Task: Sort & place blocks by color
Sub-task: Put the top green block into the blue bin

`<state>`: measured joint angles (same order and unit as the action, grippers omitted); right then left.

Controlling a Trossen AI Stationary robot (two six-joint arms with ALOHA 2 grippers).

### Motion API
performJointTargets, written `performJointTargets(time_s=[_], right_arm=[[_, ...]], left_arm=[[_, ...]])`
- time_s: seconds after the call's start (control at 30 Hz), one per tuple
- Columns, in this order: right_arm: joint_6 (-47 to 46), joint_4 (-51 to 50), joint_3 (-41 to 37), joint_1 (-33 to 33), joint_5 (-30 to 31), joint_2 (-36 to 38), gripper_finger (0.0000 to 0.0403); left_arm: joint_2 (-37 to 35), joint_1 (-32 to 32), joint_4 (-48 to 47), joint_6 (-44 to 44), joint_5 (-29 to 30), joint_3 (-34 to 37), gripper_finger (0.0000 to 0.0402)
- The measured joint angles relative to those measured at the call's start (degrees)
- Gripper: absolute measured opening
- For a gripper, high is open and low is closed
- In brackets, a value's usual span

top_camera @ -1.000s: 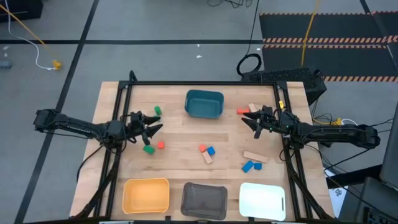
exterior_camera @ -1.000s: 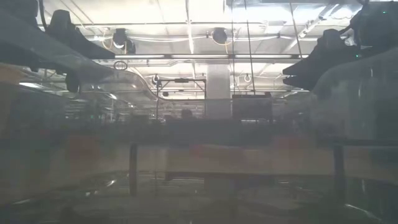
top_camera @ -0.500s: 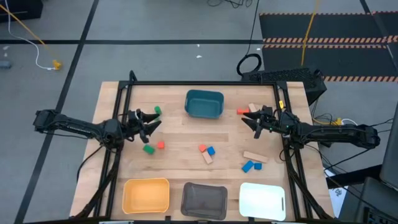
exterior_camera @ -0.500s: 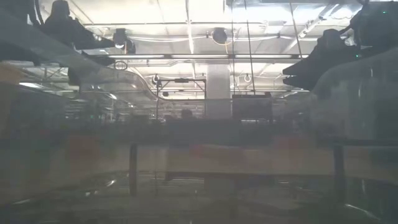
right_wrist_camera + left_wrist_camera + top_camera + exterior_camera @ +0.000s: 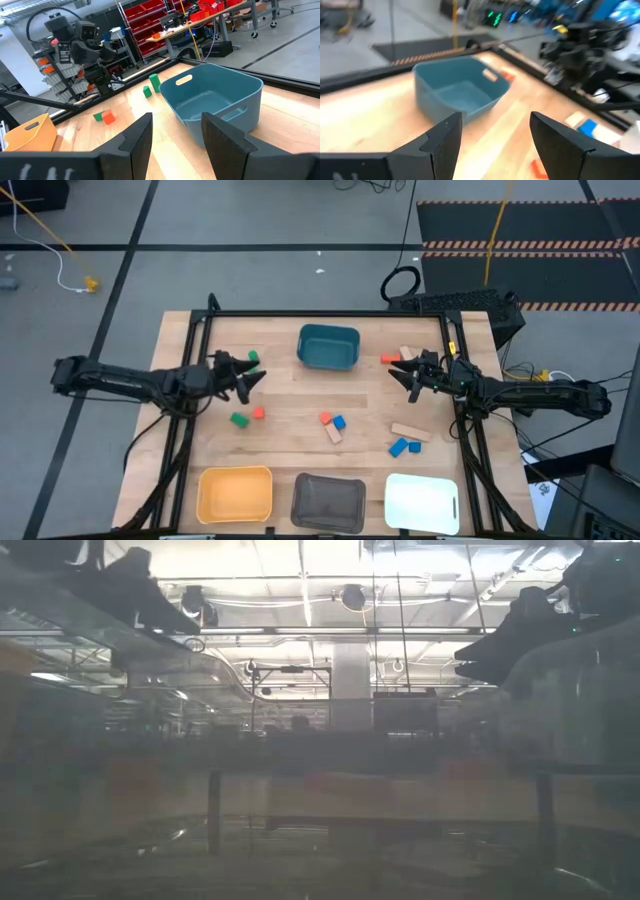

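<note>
A wooden table (image 5: 290, 450) is seen from above, framed by black rails. Along its near edge a yellow tray (image 5: 235, 492), a grey tray (image 5: 328, 502) and a white tray (image 5: 421, 500) are lined up; a teal tray (image 5: 328, 347) is set at the far middle and is seen empty.

The left gripper (image 5: 249, 380) is held above the table's left side with its fingers spread and nothing between them, near a green cylinder block (image 5: 253, 357). The right gripper (image 5: 403, 376) is poised at the right side, fingers likewise parted and empty, close to a red block (image 5: 390, 359) and a tan block (image 5: 407, 354).

A green block (image 5: 238, 419) and a red cube (image 5: 258, 413) are found together at left centre. In the middle, a red block (image 5: 325, 418), a blue block (image 5: 339, 422) and a tan piece (image 5: 333, 434) are clustered. A tan bar (image 5: 410, 431) and two blue blocks (image 5: 404, 446) lie at the right.
</note>
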<state>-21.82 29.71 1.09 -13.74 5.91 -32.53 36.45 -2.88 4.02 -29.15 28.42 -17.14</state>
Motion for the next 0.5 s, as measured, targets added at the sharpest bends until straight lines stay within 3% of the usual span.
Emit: performJointTargets(time_s=[0.3,0.5], right_arm=[[0.0,0.0,0.0,0.0,0.0,0.0,0.016],[0.0,0.0,0.0,0.0,0.0,0.0,0.016]], left_arm=[[7.1,1.2,-14.2,-5.2,0.1,-10.6,0.0234],[10.9,5.2,-22.0,-11.1,0.7,-12.6,0.0234]])
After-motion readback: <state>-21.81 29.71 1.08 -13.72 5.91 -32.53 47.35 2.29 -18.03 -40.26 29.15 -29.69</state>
